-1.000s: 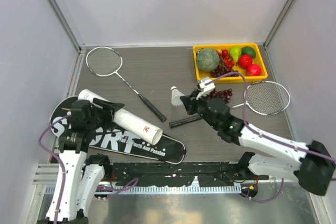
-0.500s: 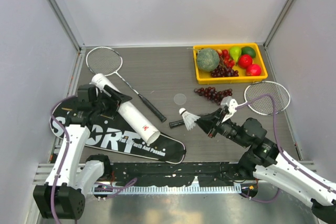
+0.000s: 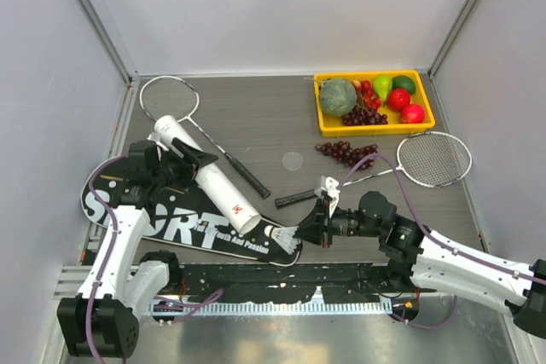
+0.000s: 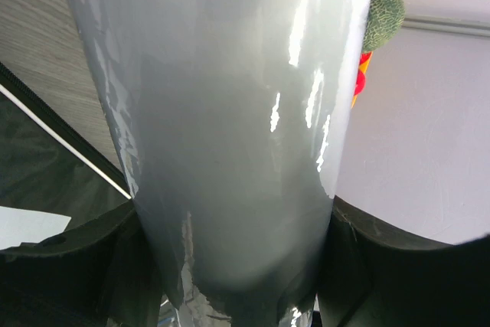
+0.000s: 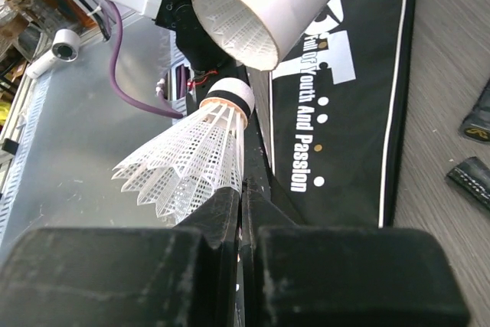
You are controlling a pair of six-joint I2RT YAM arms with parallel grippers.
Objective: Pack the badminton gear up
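My right end effector (image 3: 309, 231) is clenched on the skirt of a white shuttlecock (image 3: 280, 234). The shuttlecock hangs over the narrow right end of the black "SPORT" bag (image 3: 162, 226), its cork toward the open mouth of the long white tube (image 3: 209, 178). From above, cork and mouth look almost touching; the right wrist view shows the cork just short of the rim, outside it. That view also looks into the tube and shows white mesh inside, seemingly a second shuttlecock's skirt, which the overhead camera cannot see.

My left end effector (image 3: 189, 162) is grasping the tube near its upper end, above the bag's wide left part, with the tube slanting across the bag. The left wrist view is filled by the glossy tube wall, a dark finger (image 4: 65, 273) on either side.

I count one bag, one tube, two rackets, and one shuttlecock in plain sight plus the mesh in the tube. One racket (image 3: 169, 98) lies beyond the bag on the tabletop (image 3: 256, 117), its handle reaching back toward the bag. The other (image 3: 435, 159) lies to the bag's right, handle end nearest it.

Far beyond and right of the bag, one yellow tray (image 3: 375, 73) holds green and red fruit and dark grapes. One loose grape bunch (image 3: 345, 153) and a small clear disc (image 3: 293, 159) lie between tray and bag.
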